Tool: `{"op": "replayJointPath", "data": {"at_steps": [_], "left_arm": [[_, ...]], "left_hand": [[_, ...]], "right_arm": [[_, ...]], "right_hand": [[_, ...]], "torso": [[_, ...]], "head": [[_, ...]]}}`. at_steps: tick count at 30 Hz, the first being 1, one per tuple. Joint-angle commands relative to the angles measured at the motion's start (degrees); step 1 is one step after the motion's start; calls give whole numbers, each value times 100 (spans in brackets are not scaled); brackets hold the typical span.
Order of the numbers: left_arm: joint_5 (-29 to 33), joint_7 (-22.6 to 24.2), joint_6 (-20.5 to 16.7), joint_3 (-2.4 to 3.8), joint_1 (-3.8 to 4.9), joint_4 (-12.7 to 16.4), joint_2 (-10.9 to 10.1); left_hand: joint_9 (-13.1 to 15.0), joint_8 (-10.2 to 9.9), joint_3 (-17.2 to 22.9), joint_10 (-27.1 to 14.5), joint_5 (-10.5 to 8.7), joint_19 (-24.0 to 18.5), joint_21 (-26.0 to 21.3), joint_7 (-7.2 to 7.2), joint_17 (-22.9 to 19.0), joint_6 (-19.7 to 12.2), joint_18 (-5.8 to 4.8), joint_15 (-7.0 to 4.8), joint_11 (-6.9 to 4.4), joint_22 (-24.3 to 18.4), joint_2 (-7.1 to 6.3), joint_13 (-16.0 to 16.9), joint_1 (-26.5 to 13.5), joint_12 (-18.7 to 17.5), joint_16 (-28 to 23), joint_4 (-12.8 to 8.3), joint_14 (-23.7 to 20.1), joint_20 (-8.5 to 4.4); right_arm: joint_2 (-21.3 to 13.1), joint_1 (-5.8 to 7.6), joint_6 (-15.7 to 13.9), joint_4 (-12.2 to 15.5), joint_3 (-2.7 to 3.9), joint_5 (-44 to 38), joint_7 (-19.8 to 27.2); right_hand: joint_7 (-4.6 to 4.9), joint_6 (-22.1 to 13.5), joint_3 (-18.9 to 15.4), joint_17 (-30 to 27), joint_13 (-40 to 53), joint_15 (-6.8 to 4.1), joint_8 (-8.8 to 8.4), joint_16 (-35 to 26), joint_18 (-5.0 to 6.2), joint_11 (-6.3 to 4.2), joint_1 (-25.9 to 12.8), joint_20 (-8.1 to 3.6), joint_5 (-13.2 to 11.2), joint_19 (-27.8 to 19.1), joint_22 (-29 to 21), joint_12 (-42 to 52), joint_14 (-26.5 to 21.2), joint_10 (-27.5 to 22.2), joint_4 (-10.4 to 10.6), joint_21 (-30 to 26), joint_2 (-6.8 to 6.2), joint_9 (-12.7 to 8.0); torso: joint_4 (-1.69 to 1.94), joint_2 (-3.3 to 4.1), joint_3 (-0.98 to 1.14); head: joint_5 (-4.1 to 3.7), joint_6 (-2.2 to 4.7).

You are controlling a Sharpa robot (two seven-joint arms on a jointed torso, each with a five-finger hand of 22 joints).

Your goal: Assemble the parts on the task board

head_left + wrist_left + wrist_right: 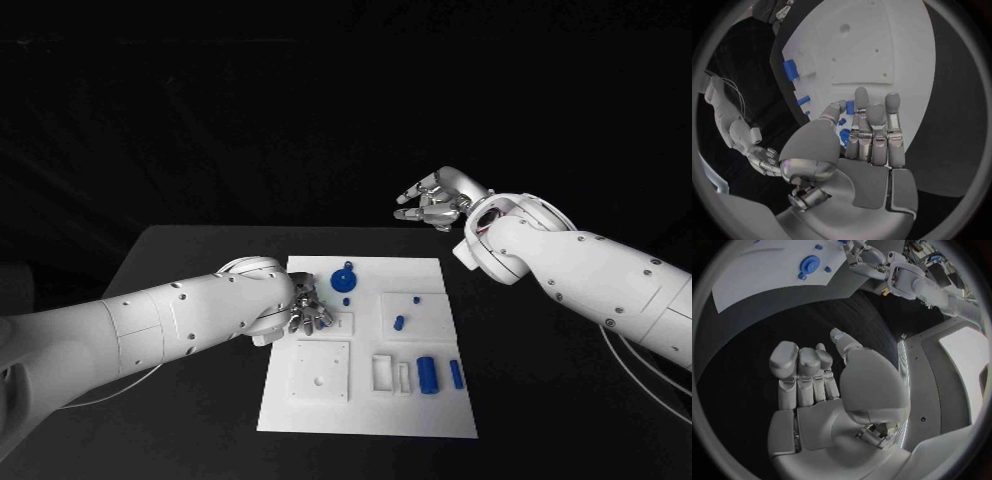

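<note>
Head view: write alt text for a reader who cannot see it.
The left hand hovers over the left edge of the white task board on a black table, fingers near a round blue part. The right hand, holding nothing, is raised beyond the table's far right corner.

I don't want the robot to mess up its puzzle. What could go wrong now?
1. The left hand hangs over the left side of the task board, close to the round blue part. It might bump that piece.
2. The blue cylinders lie loose near the board's right edge, so a nudge could roll them off.
3. The right hand is raised far from the board, so it probably can't help quickly.
</note>
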Motion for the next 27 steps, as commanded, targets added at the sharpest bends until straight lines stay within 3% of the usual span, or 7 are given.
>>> {"op": "replayJointPath", "data": {"at_steps": [1, 12, 13, 14, 15, 18, 27], "left_arm": [[45, -37, 181, -9, -7, -43, 14], [218, 5, 455, 22, 103, -46, 9], [237, 8, 479, 28, 127, -45, 9], [250, 9, 497, 31, 144, -46, 11], [270, 9, 517, 35, 164, -49, 13], [342, 10, 582, 41, 218, -69, 32], [391, 15, 818, 50, 291, -177, 125]], "left_hand": [[75, 30, 977, 6, 17, 31, -28, -118, 11, 122, -16, -26, -11, 114, 106, 25, -100, 34, 27, -917, 8, 10], [502, 22, 1197, -111, -8, -13, 7, -119, 6, 45, -19, -19, -3, 119, 207, 119, -285, 198, 95, -933, -43, 14], [508, 17, 1285, -123, -236, -17, 13, -117, 5, 31, -12, -28, -8, 122, 186, 118, -225, 196, 98, -939, -47, 7], [492, 9, 1893, -144, -1602, -54, 38, -75, 10, 3, 12, -93, 9, 139, -4, 96, 111, 152, 95, -993, -61, -49], [476, 17, 2534, -116, -1671, -45, 94, -105, 9, 41, 16, -33, 15, 135, -205, 101, -278, 177, 112, -981, -46, -7], [614, 29, 2915, -116, -1703, -76, 202, -101, -5, 72, 34, -27, -4, 128, -282, 135, -467, 249, 140, -940, -51, 7], [679, 20, 2927, -141, -1692, -120, 270, -107, -13, 75, 38, -28, -7, 122, -294, 160, -448, 305, 188, -938, -66, 6]], "right_arm": [[12, 2, 98, -13, 3, -4, 3], [44, 1, 125, -62, 3, -4, -3], [49, 1, 127, -69, 3, -4, -4], [53, 1, 129, -74, 3, -4, -4], [57, 1, 131, -79, 3, -4, -5], [68, 1, 142, -96, 3, -4, -11], [91, 1, 193, -123, 2, -4, -27]], "right_hand": [[29, 5, 25, -4, -4, 17, -26, -18, 71, -2, 9, 26, -36, 157, 654, -16, -10, -50, -23, -39, 26, -6], [30, 2, 41, -5, -5, 18, -27, -20, 71, -3, 9, 27, -42, 156, 655, -16, -11, -52, -37, -40, 32, -7], [30, 2, 41, -5, -5, 18, -27, -20, 71, -3, 9, 27, -42, 156, 655, -16, -11, -52, -37, -40, 32, -7], [30, 2, 41, -5, -5, 18, -27, -20, 71, -3, 9, 27, -42, 156, 655, -16, -11, -52, -37, -40, 32, -7], [30, 2, 41, -5, -5, 18, -27, -20, 71, -3, 9, 27, -42, 156, 655, -16, -11, -52, -37, -40, 32, -7], [30, 6, 55, -6, -3, 18, -26, -21, 70, -2, 7, 26, -45, 157, 656, -12, -12, -51, -51, -32, 34, -6], [28, 15, 66, -3, 0, 18, -24, -18, 70, -3, 3, 26, -45, 156, 656, -7, -11, -51, -61, -34, 38, -5]], "torso": [[2, 2, 5], [3, -3, 6], [3, -2, 8], [3, -1, 7], [1, 0, 9], [-7, 3, 8], [-4, 13, 6]], "head": [[-3, -10], [7, -12], [6, -14], [8, -16], [11, -15], [3, -7], [-22, -15]]}}
